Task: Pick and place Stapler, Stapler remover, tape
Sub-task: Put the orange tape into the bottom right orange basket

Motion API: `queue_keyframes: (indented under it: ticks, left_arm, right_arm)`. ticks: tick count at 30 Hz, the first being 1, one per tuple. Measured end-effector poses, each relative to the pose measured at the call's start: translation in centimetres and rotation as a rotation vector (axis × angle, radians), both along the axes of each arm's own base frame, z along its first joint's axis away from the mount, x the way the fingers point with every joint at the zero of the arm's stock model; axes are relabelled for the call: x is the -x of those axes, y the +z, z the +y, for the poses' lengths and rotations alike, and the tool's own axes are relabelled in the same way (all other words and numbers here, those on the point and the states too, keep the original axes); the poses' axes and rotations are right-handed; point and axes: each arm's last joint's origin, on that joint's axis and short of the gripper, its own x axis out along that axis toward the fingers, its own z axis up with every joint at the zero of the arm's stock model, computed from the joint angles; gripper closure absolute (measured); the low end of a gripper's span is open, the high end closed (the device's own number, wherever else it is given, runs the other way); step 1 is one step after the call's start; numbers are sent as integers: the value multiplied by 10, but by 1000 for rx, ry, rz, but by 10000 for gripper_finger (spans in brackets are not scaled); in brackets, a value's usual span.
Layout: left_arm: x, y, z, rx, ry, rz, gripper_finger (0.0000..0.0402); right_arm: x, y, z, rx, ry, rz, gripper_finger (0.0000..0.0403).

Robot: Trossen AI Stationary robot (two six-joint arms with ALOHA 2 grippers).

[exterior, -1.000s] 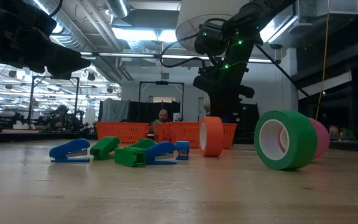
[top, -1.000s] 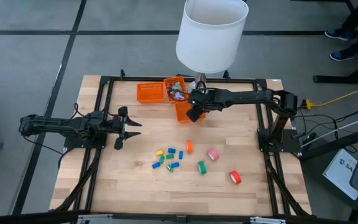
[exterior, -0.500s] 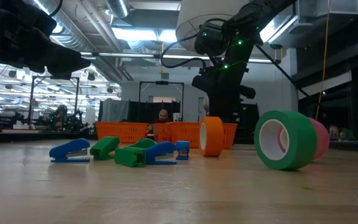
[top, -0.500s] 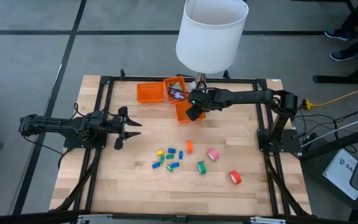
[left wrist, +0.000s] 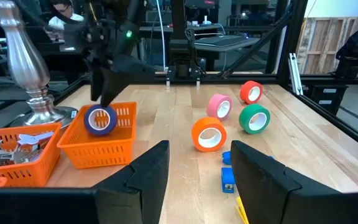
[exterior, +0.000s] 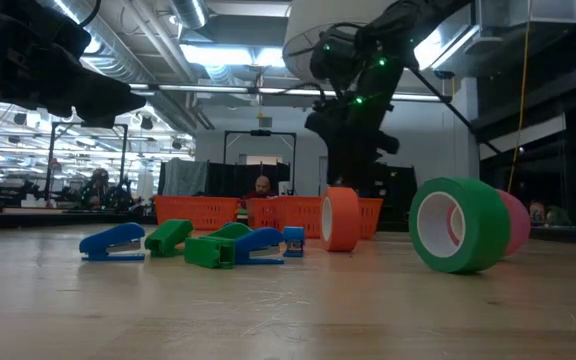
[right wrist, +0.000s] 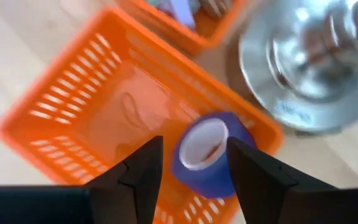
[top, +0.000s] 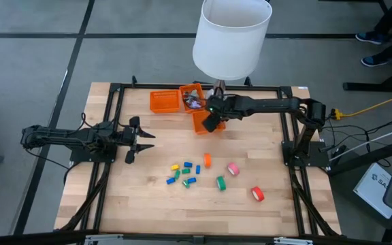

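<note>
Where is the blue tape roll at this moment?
The blue ring-shaped tape roll lies inside the orange plastic basket at the table's far side, just below the right tool, beside the silver lamp base.

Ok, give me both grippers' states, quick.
Left gripper: open, empty.
Right gripper: open over the orange basket, blue tape released.

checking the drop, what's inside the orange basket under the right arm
A blue ring-shaped tape roll lies in the orange plastic mesh basket, below the open right end effector. The dark fingers hide the basket's near part.
</note>
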Motion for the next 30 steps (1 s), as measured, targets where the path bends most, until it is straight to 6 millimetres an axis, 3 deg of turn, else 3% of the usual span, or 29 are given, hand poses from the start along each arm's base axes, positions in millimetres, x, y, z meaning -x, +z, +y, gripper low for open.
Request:
queue_keyframes:
  ticks: [10, 23, 30]
  left_arm:
    - [0, 0, 0, 0, 0, 0, 233]
    - [0, 0, 0, 0, 0, 0, 233]
    - [0, 0, 0, 0, 0, 0, 233]
  right_arm:
    - [-21, 21, 25, 43, 168, -99, 221]
    - [-32, 23, 90, 42, 339, -151, 221]
    - [-32, 23, 114, -8, 321, -179, 221]
